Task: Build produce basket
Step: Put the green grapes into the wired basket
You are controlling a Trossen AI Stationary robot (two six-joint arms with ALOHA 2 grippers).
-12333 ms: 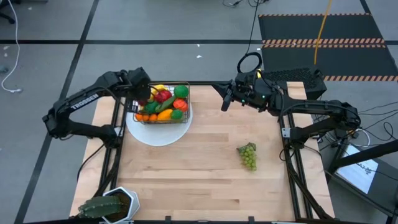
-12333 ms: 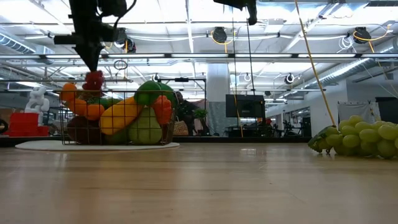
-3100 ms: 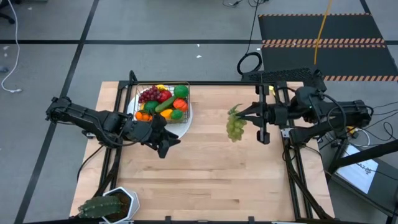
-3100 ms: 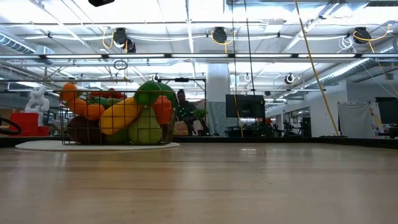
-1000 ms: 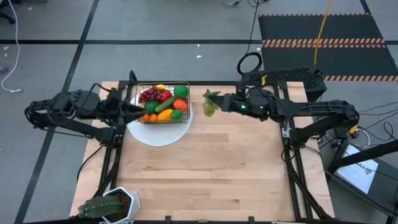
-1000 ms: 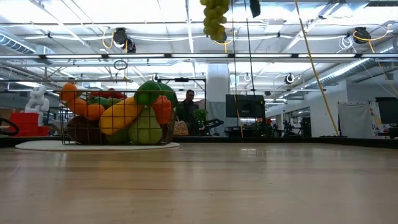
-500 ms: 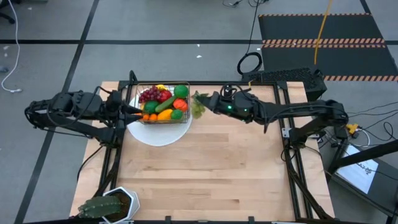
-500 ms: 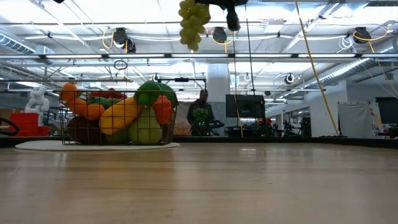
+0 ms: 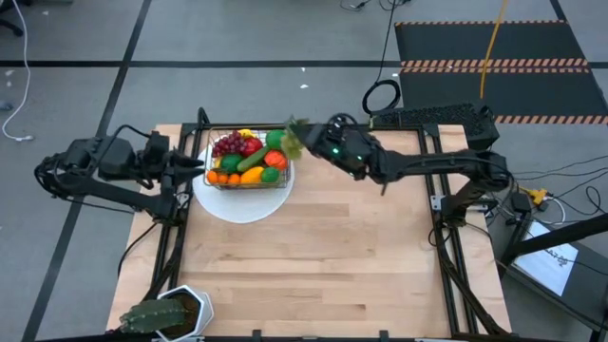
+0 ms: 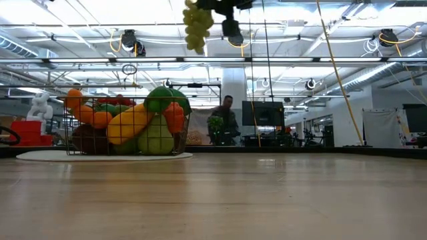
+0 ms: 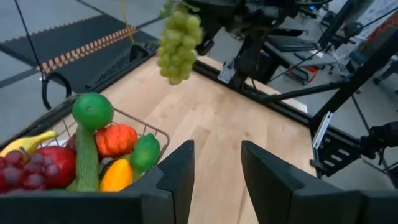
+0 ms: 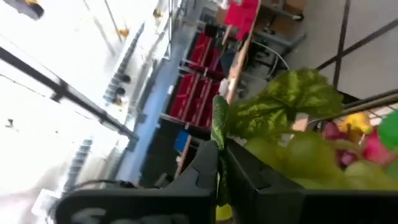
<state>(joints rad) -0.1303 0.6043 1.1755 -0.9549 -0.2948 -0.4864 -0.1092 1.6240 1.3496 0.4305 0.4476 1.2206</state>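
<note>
Left gripper [image 9: 198, 165] at the left edge of the basket [image 9: 249, 159], jaws part open, empty. Basket sits on white plate [image 9: 243, 199], far left of table [image 9: 313, 256], full of produce [image 9: 249, 155]. Right gripper [image 9: 306, 144] clamps green grapes [image 9: 293, 139] by the stem, hanging above the basket's right edge

Robotics lab: ceiling lights [image 10: 230, 37], taped floor [image 9: 123, 76].

The high camera looks down at a slant on the whole table [image 9: 313, 247]. The low camera sits at tabletop level, facing the wire basket [image 10: 127, 127] and room beyond. Both wrist cameras see that basket at the edge of their views; all views share the hanging green grapes [image 11: 177, 43].
</note>
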